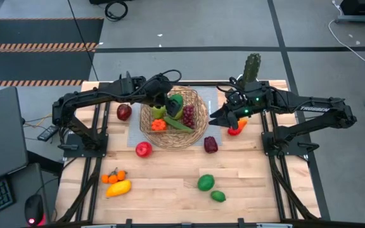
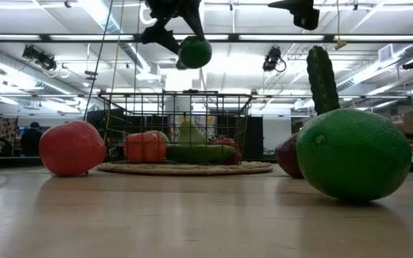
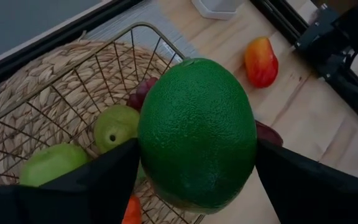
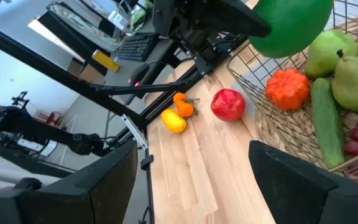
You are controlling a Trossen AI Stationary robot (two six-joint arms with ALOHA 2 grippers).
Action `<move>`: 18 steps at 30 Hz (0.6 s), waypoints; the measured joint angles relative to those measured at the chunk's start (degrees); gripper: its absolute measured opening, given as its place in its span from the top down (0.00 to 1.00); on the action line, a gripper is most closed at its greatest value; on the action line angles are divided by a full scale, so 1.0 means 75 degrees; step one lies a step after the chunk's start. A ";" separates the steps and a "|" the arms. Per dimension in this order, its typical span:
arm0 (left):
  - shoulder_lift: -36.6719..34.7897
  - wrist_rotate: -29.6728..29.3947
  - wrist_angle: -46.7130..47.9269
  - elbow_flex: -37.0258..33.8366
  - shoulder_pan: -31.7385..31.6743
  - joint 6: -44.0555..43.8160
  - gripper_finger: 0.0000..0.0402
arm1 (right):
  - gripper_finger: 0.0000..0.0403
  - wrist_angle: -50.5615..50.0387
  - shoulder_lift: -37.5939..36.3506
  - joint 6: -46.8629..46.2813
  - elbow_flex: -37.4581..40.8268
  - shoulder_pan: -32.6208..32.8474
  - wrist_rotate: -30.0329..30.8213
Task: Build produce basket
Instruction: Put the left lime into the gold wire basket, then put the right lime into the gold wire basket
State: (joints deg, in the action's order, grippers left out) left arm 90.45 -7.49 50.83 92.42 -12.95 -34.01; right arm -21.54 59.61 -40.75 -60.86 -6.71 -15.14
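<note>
Lime [image 3: 196, 134]: clamped between left gripper [image 3: 194, 171] fingers above basket [image 1: 198, 120]. Lower into a free gap before releasing. Right gripper [image 1: 219, 116]: open, empty, beside basket.

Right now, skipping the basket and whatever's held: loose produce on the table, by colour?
Red apples: 2
Green limes: 2
Dark plum: 1
Red-orange fruit: 1
Yellow mango: 1
Orange clump: 1
Total: 8
</note>
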 joint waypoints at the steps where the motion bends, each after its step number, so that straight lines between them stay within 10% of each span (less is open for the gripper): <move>1: 0.0000 0.0006 0.0000 0.0000 0.0000 0.0112 0.19 | 0.23 0.0000 0.0000 0.0006 0.0000 0.0001 -0.0002; 18: 0.0003 0.0282 -0.0501 0.0000 -0.0166 0.0571 0.09 | 0.23 0.0061 0.0000 -0.0433 0.0000 0.0001 0.0369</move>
State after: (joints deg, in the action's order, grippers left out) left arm 90.48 -5.37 47.07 92.42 -14.20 -29.73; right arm -21.08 59.61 -44.00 -60.86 -6.70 -12.38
